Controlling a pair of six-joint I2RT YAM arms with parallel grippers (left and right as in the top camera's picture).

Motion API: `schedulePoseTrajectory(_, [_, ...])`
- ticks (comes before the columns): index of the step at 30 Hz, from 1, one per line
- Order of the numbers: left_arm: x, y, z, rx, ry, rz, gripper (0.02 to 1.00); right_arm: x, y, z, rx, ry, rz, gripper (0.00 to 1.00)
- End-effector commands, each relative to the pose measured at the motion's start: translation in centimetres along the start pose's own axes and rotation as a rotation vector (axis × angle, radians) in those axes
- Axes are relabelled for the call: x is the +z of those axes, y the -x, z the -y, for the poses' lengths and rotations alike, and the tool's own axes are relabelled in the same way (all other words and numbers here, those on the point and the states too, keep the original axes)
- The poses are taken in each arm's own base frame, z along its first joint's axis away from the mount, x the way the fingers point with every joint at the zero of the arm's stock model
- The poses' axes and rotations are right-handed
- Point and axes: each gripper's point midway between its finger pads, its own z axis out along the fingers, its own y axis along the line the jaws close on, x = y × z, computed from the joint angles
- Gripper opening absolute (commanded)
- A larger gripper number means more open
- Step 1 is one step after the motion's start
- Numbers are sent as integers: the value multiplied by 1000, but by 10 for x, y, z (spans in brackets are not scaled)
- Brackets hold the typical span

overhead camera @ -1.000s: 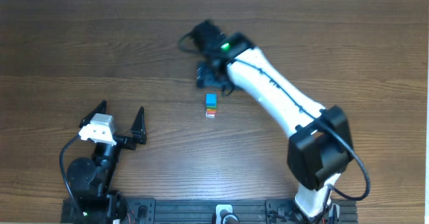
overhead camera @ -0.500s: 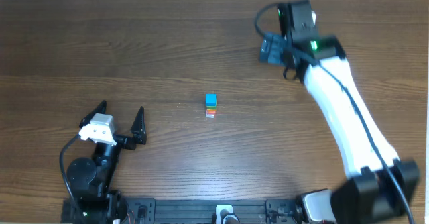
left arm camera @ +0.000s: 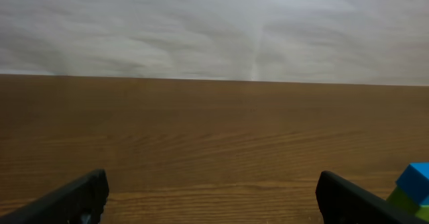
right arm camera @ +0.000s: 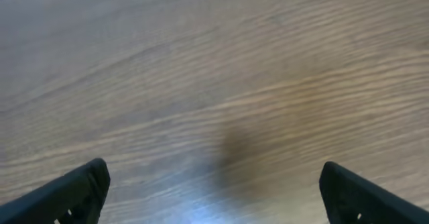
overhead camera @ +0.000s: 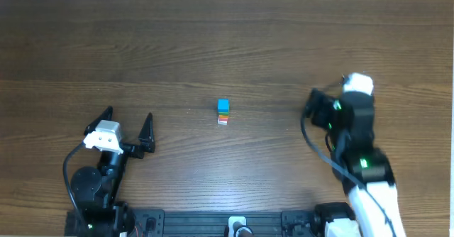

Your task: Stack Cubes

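Where the tabletop [overhead camera: 213, 24] centres, one cube stack [overhead camera: 223, 113] stands, blue topmost. Fingers spread wide on left gripper [overhead camera: 128, 120] and right gripper [right arm camera: 213, 180].

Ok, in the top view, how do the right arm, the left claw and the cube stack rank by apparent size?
1. right arm: clearly the largest, running from the bottom edge to mid-picture.
2. left claw: its spread open fingers cover far less.
3. cube stack: the smallest by a wide margin.

Dark brown wood-grain table [overhead camera: 213, 38], pale grey wall [left arm camera: 214, 23] behind its far edge
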Motion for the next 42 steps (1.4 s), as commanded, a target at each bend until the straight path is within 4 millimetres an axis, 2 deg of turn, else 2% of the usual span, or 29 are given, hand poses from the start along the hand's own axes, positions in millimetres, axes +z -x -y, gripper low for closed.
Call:
schedulePoseTrajectory(1, [0, -3, 1, 14, -8, -1, 1000, -13, -20, -10, -33, 162, 79, 993])
schedulePoseTrajectory(7, [0, -3, 1, 14, -8, -1, 1000, -26, -24, -9, -36, 215, 247, 993])
schedulePoseTrajectory(10, [0, -3, 1, 14, -8, -1, 1000, -26, -37, -6, -29, 237, 290, 991])
schedulePoseTrajectory(16, [0, -3, 1, 14, -8, -1, 1000, -25, -48, -5, -26, 282, 332, 993])
schedulePoseTrajectory(22, [0, -3, 1, 14, -8, -1, 1000, -23, -55, -4, -124, 277, 390, 993])
schedulePoseTrajectory(30, [0, -3, 1, 14, -8, -1, 1000, -25, -49, -3, -171, 264, 439, 993])
schedulePoseTrajectory(35, [0, -3, 1, 14, -8, -1, 1000, -35, -36, -5, -199, 265, 534, 991])
schedulePoseTrajectory(42, [0, -3, 1, 14, -8, -1, 1000, -32, -32, -5, -196, 261, 582, 993])
